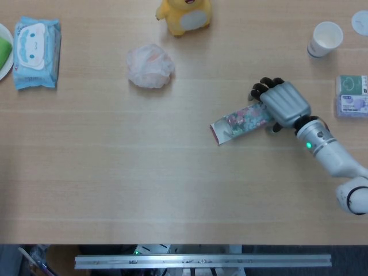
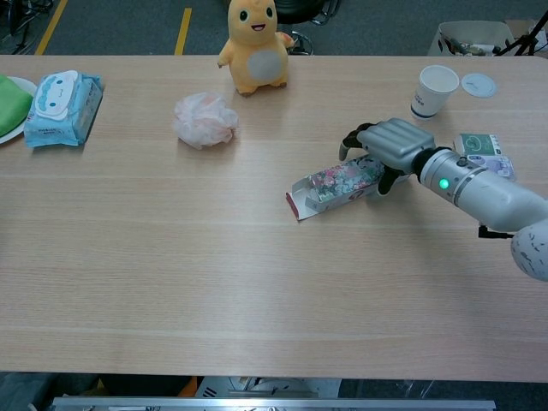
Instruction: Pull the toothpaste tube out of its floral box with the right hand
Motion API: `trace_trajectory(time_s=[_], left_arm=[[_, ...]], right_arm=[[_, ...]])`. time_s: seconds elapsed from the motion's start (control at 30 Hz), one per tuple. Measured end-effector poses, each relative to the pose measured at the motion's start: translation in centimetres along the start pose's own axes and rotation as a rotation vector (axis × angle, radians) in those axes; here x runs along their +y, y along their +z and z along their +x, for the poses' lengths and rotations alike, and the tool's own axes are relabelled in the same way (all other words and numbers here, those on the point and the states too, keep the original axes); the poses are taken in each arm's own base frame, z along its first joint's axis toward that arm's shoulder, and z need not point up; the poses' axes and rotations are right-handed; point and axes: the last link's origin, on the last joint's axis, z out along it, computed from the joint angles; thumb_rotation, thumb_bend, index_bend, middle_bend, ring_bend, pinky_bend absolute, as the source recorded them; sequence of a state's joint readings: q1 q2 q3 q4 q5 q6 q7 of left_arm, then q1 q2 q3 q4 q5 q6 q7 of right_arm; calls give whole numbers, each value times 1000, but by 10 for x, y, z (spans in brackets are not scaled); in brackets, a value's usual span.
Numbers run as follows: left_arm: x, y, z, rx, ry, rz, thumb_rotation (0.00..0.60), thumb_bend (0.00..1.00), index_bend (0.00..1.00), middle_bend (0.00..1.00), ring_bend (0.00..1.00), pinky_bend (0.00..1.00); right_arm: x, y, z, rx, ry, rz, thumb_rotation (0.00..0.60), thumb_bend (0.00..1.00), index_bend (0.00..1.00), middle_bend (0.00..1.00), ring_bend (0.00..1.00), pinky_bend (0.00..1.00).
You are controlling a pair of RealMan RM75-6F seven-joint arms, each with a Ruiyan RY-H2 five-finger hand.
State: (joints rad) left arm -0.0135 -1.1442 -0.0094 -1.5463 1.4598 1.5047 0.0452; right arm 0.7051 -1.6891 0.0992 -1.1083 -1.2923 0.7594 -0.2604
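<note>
The floral box (image 1: 241, 122) (image 2: 338, 184) lies flat on the table, slanting up to the right, with its open flap end at the lower left. No toothpaste tube shows; the inside of the box is hidden. My right hand (image 1: 282, 102) (image 2: 390, 145) arches over the box's right end. Its dark fingertips (image 2: 351, 141) curl down past the far side and the thumb sits at the near side. I see no firm grip on the box. My left hand is in neither view.
A paper cup (image 1: 325, 38) (image 2: 434, 90) and a green-and-white packet (image 1: 352, 96) (image 2: 484, 150) stand right of the hand. A crumpled pink bag (image 1: 150, 65), a yellow plush toy (image 1: 184, 14) and a blue wipes pack (image 1: 36, 52) lie further left.
</note>
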Motion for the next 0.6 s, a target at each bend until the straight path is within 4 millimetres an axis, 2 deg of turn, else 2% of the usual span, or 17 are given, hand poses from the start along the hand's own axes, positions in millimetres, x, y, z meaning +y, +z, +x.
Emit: trace_trajectory(time_s=[0.1,0.2,0.4,0.6], left_arm=[[-1,0,0,-1,0,2,600,68,490,369,372,529],[-1,-1,0,-2,-1,3,600,68,490,369,372,529],[-2,-2,-1,-2,-2,5,600,68,490,369,372,529],[-2,-2,-1,-3,-2,5,600,68,491,369,372,529]], right_arm=[[0,0,-2,-7,0,-2,600,0,304,289,161,239],[1,0,-3,-9,-4,-6,600,0,351,342,210,247],[3,-1,-5,-16,-12,-17,600,0,478,450,316,380],[4,-3,-6,-12,-18,-25,600,4,573,536,399,417]])
